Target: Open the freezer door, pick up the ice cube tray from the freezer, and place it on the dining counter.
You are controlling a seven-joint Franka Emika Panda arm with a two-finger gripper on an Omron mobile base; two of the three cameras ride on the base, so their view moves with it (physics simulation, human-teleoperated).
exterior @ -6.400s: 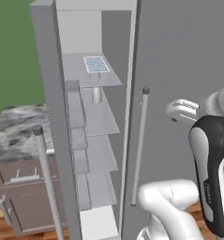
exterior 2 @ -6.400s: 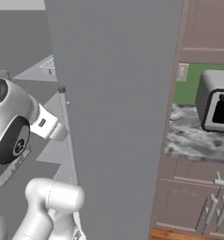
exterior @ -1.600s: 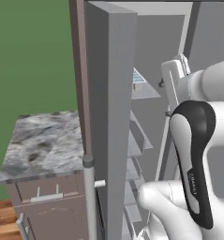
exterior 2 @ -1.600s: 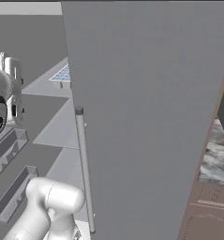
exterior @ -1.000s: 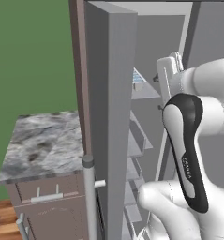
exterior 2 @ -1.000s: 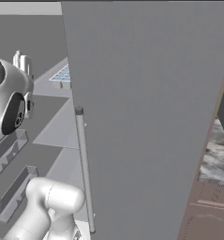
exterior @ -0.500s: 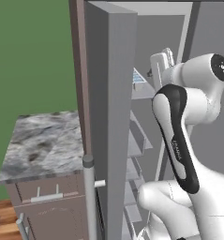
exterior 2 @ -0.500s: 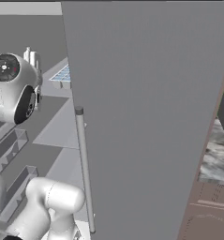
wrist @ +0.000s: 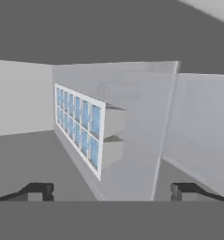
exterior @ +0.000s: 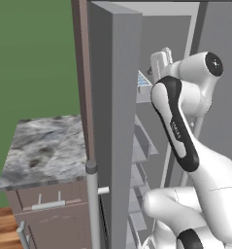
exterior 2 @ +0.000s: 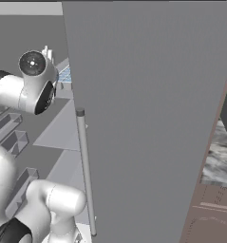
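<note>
The freezer door stands swung open, seen edge-on, with its bar handle low in front. Inside the freezer, the ice cube tray lies on the top shelf, pale blue with a white grid. It also shows in the right base view as the tray and close ahead in the hand view as the tray. My gripper is raised to that shelf, just short of the tray, open and holding nothing. Its fingertips stand wide apart. The dining counter is out of view.
The wider plain fridge door with its vertical handle stands shut to the right of my arm. A marbled cabinet top with drawers sits left of the open door. Lower freezer shelves and door bins lie below my arm.
My arm has swung its elbow up and carried the hand higher and deeper into the freezer, toward the tray on the top shelf. The gripper stayed open.
</note>
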